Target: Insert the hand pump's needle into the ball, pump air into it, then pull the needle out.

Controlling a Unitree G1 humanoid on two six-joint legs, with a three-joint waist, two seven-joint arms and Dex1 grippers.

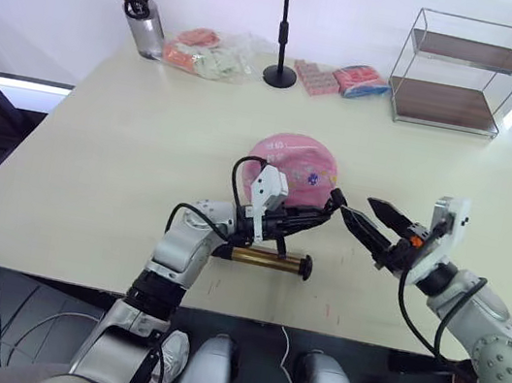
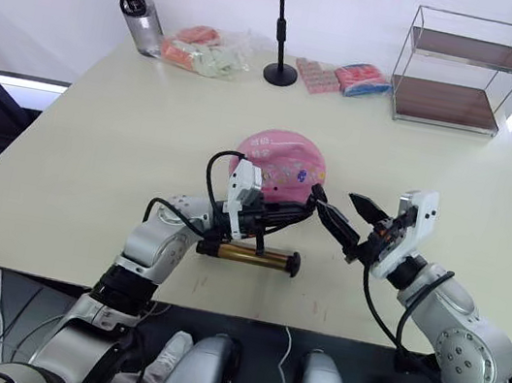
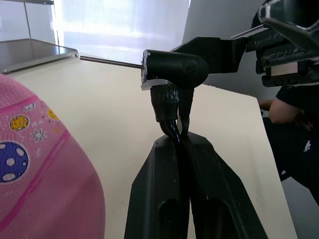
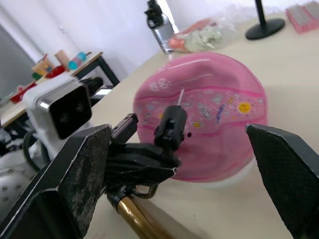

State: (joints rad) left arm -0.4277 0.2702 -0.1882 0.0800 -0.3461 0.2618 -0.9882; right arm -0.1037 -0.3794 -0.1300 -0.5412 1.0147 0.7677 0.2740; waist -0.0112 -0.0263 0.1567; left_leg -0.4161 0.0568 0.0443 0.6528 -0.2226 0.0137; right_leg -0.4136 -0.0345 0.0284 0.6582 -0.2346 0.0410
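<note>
Evidently this is the handover step: the left pincer (image 1: 330, 207), clamped on the hose by the needle (image 4: 180, 97), holds it at the ball's (image 1: 292, 161) 5 o'clock edge, the right pincer (image 1: 366, 219) spread apart nearby, so next comes handing it to the right pincer.

I count one pink rubber ball (image 1: 292, 161), one bronze-barrelled hand pump (image 1: 264, 258), one clear water bottle (image 1: 141, 19), one two-tier wire shelf (image 1: 462, 74).

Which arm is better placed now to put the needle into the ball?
Left. The left gripper is shut on the hose fitting, so the needle is beside the ball. The right gripper is open and holds nothing.
</note>
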